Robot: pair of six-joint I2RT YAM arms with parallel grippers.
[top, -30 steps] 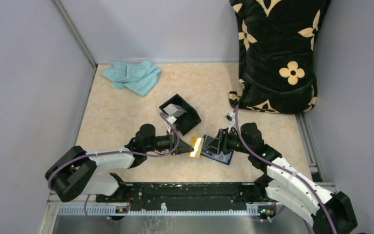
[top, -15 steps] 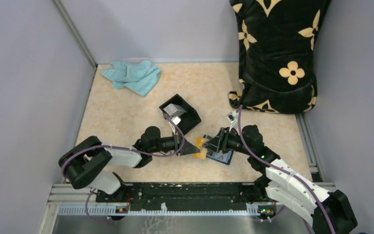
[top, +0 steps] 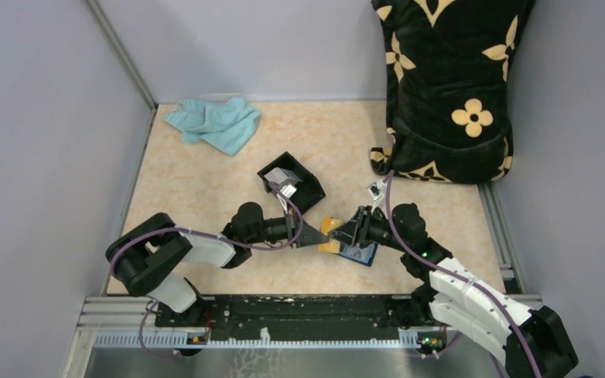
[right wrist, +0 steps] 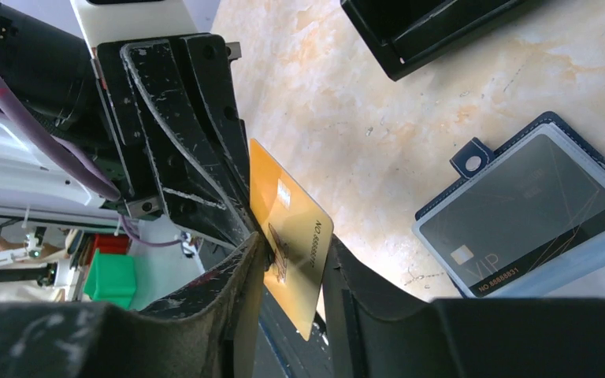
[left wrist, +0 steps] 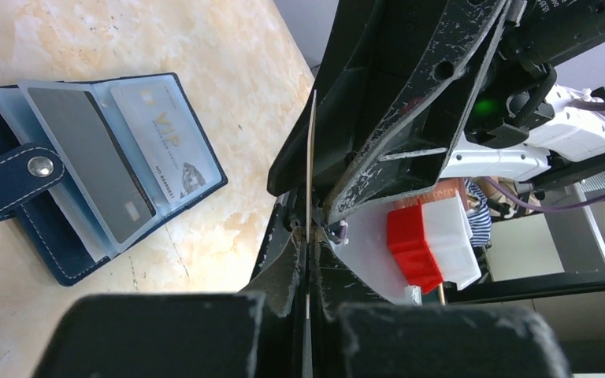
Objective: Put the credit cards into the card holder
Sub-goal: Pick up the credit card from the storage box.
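Left wrist, left gripper (left wrist: 307,236): fingers pressed together on the orange-yellow credit card (left wrist: 311,173), seen edge-on as a thin upright line.
Right wrist, right gripper (right wrist: 293,260): one finger on each side of the same card (right wrist: 295,236); I cannot tell whether they pinch it or only flank it.
Top external, meeting point: left gripper (top: 315,239) reaches in from 9 o'clock and right gripper (top: 345,234) from 3 o'clock, tip to tip, with the card (top: 329,235) between them, off the table.
Orange card face: gold chip and a printed number line, seen in the right wrist view.
Card holder (top: 360,253): navy wallet lying open and flat on the table, at 5 o'clock of the orange card, just beside the right gripper.
Holder contents, left wrist: clear sleeves fanned out, a grey card (left wrist: 94,157) and a white VIP card (left wrist: 165,146) slotted in them.
Holder tab (left wrist: 41,165): navy strap with a silver snap, unfastened, at 9 o'clock of the sleeves.
Holder, right wrist (right wrist: 591,169): a dark VIP card (right wrist: 528,213) shows through the top sleeve.
Black box (top: 291,183): open-topped, at 11 o'clock of the grippers, pale cards (top: 282,177) inside.
Teal cloth (top: 213,124): crumpled, at 11 o'clock on the table (top: 197,197).
Black floral bag (top: 449,87): upright at 1 o'clock against the back wall.
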